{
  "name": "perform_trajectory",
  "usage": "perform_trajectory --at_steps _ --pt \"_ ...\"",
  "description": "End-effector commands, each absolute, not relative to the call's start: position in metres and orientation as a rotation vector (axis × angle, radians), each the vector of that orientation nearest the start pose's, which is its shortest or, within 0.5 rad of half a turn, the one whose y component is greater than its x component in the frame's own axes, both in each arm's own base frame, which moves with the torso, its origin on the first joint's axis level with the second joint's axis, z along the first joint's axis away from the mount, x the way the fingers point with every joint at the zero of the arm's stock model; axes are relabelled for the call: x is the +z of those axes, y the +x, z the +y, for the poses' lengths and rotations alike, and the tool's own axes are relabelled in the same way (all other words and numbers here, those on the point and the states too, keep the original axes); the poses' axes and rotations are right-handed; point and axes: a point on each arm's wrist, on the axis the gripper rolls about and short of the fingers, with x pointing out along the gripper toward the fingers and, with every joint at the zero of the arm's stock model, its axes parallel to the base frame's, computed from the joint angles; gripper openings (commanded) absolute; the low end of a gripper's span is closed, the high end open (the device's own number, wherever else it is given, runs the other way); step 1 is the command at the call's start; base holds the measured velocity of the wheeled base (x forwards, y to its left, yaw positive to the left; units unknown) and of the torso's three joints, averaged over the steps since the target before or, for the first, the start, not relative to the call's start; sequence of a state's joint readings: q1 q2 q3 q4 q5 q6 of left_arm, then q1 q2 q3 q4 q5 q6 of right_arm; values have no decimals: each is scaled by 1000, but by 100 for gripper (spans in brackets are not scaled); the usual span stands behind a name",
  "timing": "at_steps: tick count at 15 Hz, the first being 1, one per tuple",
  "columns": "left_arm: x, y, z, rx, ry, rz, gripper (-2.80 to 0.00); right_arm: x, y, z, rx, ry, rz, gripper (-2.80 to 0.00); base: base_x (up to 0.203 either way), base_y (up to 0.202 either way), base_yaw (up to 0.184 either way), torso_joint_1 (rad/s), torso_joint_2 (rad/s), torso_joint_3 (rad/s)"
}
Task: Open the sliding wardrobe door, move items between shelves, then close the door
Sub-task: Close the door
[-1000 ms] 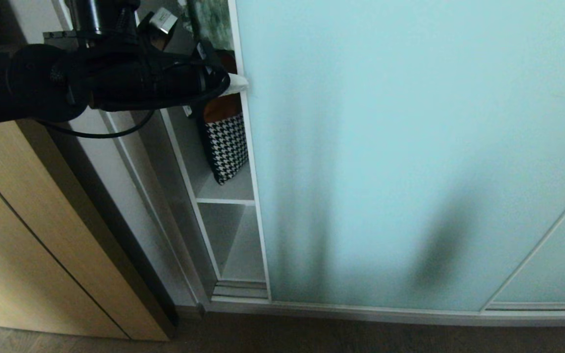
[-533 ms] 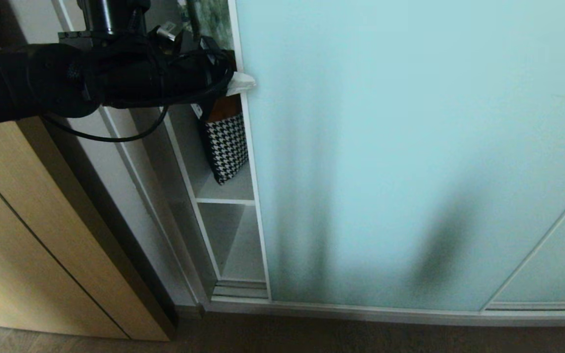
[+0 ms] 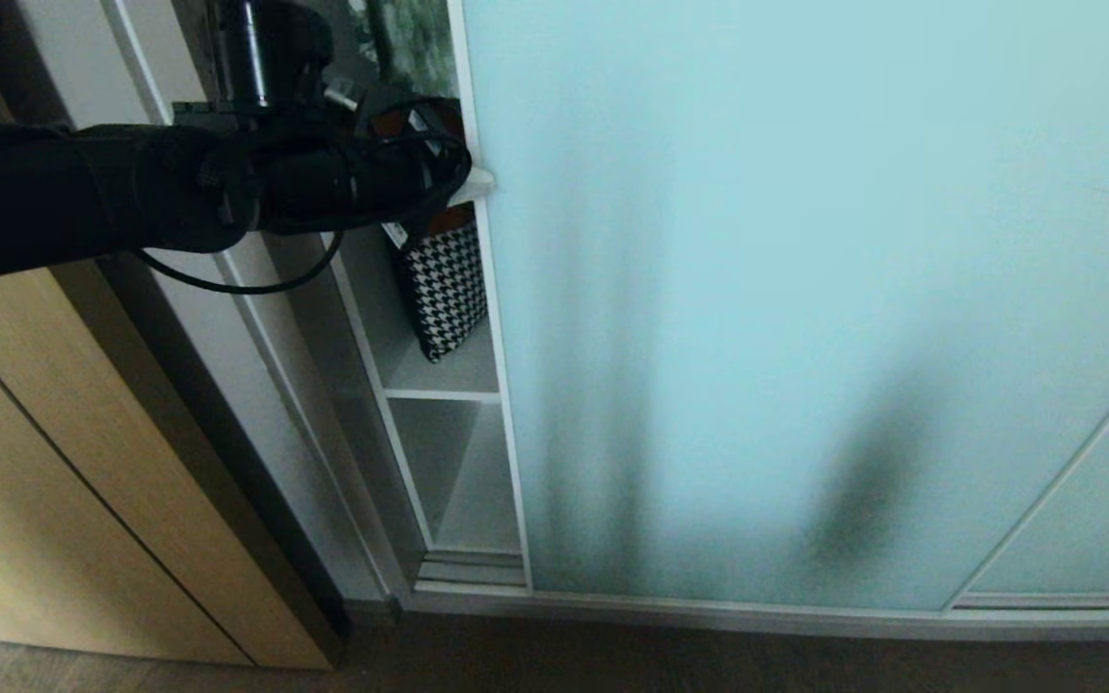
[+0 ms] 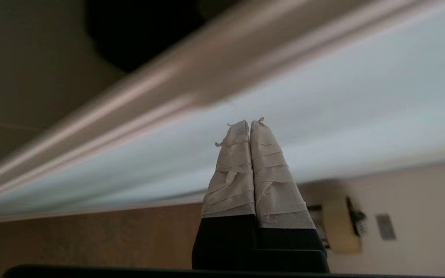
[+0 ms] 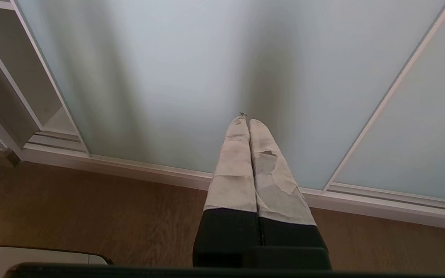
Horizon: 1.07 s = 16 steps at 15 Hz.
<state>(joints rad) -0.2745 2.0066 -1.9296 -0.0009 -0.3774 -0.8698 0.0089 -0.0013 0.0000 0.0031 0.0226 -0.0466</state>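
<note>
Frosted pale turquoise glass fills most of the scene: the sliding wardrobe door (image 3: 805,289), tall in its slim silver frame, stands slid a little way toward the robot's right, leaving a narrow gap at its left edge. Against that edge, high up, the left pincer (image 3: 474,180) presses its tape-wrapped tips, clenched tight together with nothing between them, on the end of a black arm reaching in from the left. Through the gap show the white shelves (image 3: 442,394) with thin silvery front edges. On the upper visible shelf a black-and-white houndstooth bag with a brown top (image 3: 443,289) leans just behind the door's frame; the compartment below it looks bare as far as the gap reveals. A tan wood-grain cabinet door (image 3: 44,481) stands to the left of the wardrobe. The right pincer (image 5: 248,123) hangs low before the glass, above the brown wood floor (image 5: 91,208), its taped fingers likewise squeezed together on nothing.
</note>
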Motion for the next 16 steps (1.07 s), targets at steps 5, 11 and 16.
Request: perform_trajectory --at_steps 5,11,16 --pt "313 406 -123 -586 -849 334 -280 75 -23 0 32 -48 1 -280 0 0 0 0 0 0" --pt "295 424 -128 -567 -853 299 -280 75 -23 0 32 -48 1 -280 0 0 0 0 0 0" --pt "289 430 -125 -517 -856 281 -280 75 -23 0 32 -48 1 -280 0 0 0 0 0 0"
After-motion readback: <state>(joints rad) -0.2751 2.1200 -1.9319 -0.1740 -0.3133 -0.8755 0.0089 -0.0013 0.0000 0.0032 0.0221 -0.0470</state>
